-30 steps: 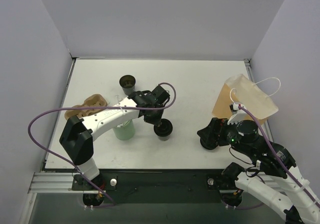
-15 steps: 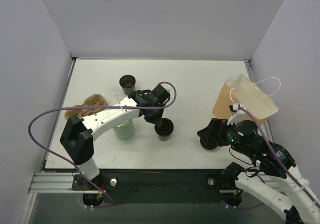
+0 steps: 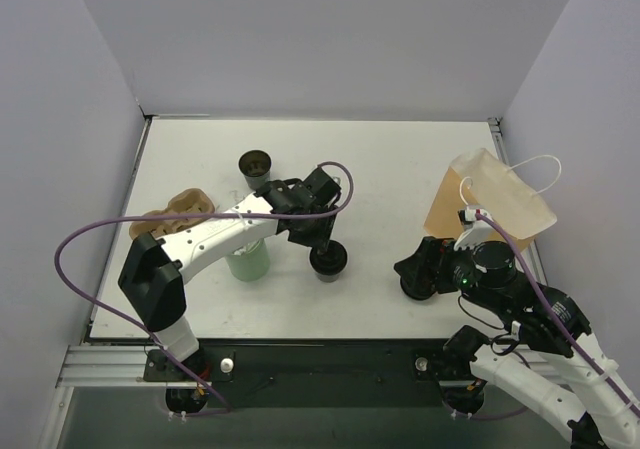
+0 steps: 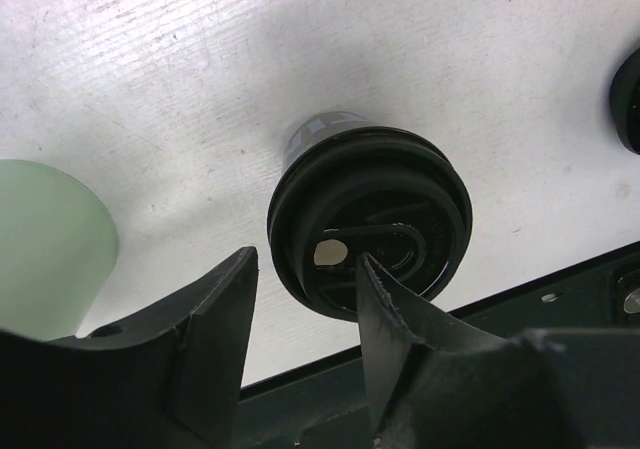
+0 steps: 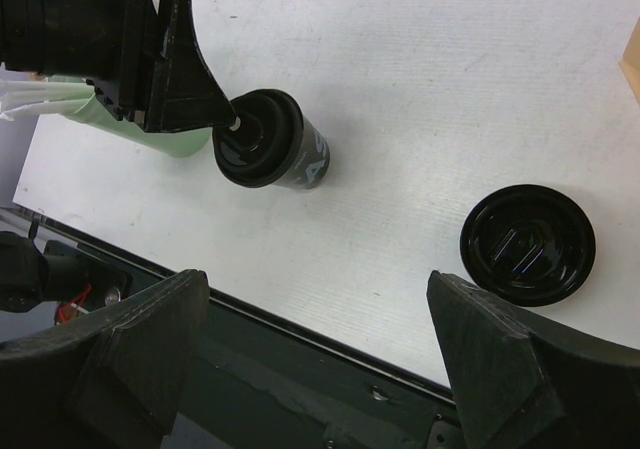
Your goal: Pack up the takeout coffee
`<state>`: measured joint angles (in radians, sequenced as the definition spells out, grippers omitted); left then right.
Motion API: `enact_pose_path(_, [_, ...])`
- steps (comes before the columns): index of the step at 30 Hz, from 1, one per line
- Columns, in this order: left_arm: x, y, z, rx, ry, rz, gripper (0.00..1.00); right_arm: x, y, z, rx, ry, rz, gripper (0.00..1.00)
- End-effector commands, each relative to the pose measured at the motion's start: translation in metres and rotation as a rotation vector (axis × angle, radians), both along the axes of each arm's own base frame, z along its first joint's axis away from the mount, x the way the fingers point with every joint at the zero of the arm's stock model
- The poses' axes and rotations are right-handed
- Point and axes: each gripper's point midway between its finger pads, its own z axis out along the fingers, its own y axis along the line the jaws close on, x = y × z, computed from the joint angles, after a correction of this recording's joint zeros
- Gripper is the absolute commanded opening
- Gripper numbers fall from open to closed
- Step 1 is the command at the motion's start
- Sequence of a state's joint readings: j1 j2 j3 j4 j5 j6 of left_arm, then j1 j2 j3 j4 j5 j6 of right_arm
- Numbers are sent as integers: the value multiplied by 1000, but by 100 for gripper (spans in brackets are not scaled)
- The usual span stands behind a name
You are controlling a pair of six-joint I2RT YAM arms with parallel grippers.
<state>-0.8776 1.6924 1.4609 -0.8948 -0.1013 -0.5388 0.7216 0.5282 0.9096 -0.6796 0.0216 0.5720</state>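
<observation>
The takeout coffee [image 5: 303, 159] stands up straight on the white worktop [image 3: 400, 169], a bit below the middle of the top view. Its long side runs up and down, and its top points up. A black cup lid [image 4: 400, 199] is on it, so the inside is hidden. The left hand [image 4: 305, 264] is right over the cup with its fingers spread. One fingertip [image 4: 368, 269] is over the cup lid and the other is just outside the rim. I cannot tell if they touch the cup, and they do not pinch it. A green cup [image 3: 247, 262] stands just to the left of the coffee, near but apart. A black cup with a brown inside [image 3: 255, 168] stands higher up and to the left, well apart. A brown cup tray [image 3: 185, 204] lies at the far left, partly hidden by the arm. To the right, a loose lid [image 5: 527, 244] lies flat between the coffee and the see-through bag [image 3: 495, 199]. The right hand [image 5: 318, 294] hangs above the loose lid, spread wide and holding nothing.
</observation>
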Motion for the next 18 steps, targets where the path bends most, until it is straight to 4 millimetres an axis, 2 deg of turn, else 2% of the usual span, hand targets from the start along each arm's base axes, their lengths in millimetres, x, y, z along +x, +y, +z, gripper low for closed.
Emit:
enact_pose_path(1, [10,-4,51,-93,-111,13,56,0,12,-3,-2,35,48,97])
enact_pose_path(4, [13,4,59,-115,-148,37,57,5,27,1,7,57,81,97])
enact_pose_path(5, [13,6,67,-138,-168,46,57,8,38,2,20,69,112,97])
enact_pose_path(7, [14,18,61,-136,-167,76,57,12,50,1,30,81,148,97])
enact_pose_path(8, [14,21,71,-175,-197,82,57,17,61,-2,35,102,171,97])
enact_pose_path(9, [10,26,63,-172,-189,85,57,21,66,-5,30,112,177,96])
enact_pose_path(10, [7,25,64,-202,-185,74,57,25,71,-7,31,115,184,96])
enact_pose_path(11, [9,26,75,-250,-217,78,57,31,77,-17,6,146,187,96])
enact_pose_path(13, [3,33,66,-252,-202,88,57,40,87,-22,-1,148,210,96])
enact_pose_path(14, [3,36,70,-268,-217,95,57,44,92,-34,-27,180,220,96])
enact_pose_path(16, [-1,42,64,-261,-213,98,57,51,99,-41,-45,190,241,95])
enact_pose_path(18, [-5,48,65,-258,-218,99,57,54,107,-57,-64,240,275,94])
